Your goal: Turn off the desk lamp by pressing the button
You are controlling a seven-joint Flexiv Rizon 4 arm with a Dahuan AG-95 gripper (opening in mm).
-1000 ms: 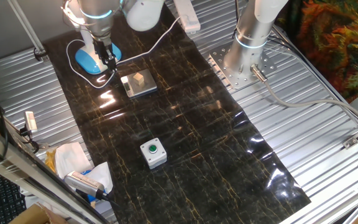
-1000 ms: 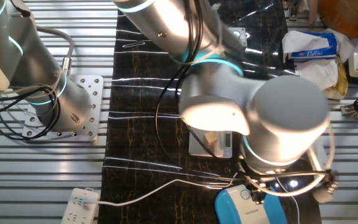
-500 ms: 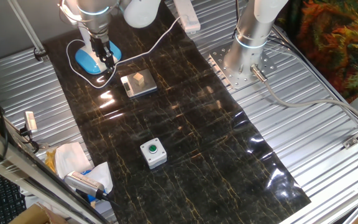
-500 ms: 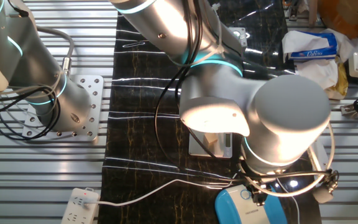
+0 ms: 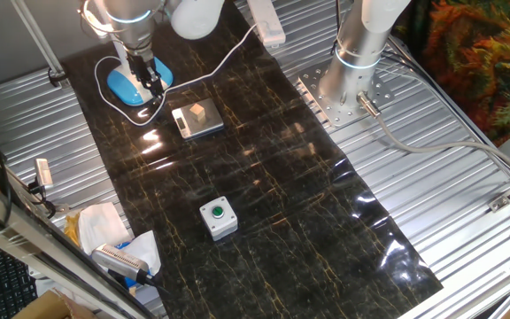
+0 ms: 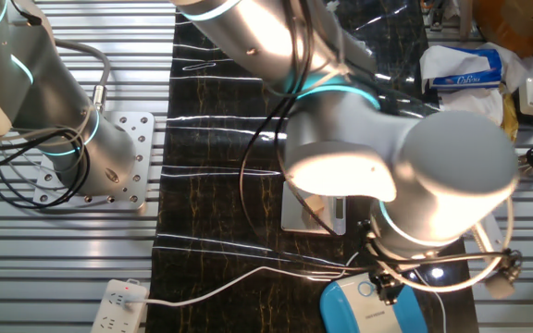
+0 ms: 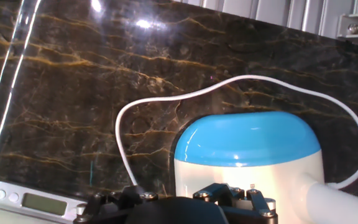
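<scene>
The desk lamp's flat sky-blue base [image 5: 127, 86] lies at the far left of the dark mat, with its thin white cord [image 5: 104, 69] looped round it. My gripper [image 5: 151, 81] hangs right over the base's near edge. In the other fixed view the base [image 6: 354, 310] shows under my hand, and a small pale ring, the button [image 6: 367, 289], sits next to the dark fingers [image 6: 389, 294]. The hand view shows the blue and white base [image 7: 247, 143] and cord [image 7: 166, 98] just ahead. The fingertips are hidden, so their gap cannot be seen.
A small silver scale [image 5: 197, 119] with a wooden block stands right of the lamp. A grey box with a green push button [image 5: 217, 218] sits mid-mat. A white power strip [image 5: 266, 22] lies at the back. A second arm's base [image 5: 348, 81] and clutter [image 5: 104, 239] flank the mat.
My arm has shifted slightly, to the left in one fixed view and to the right in the other. The gripper stays over the lamp base.
</scene>
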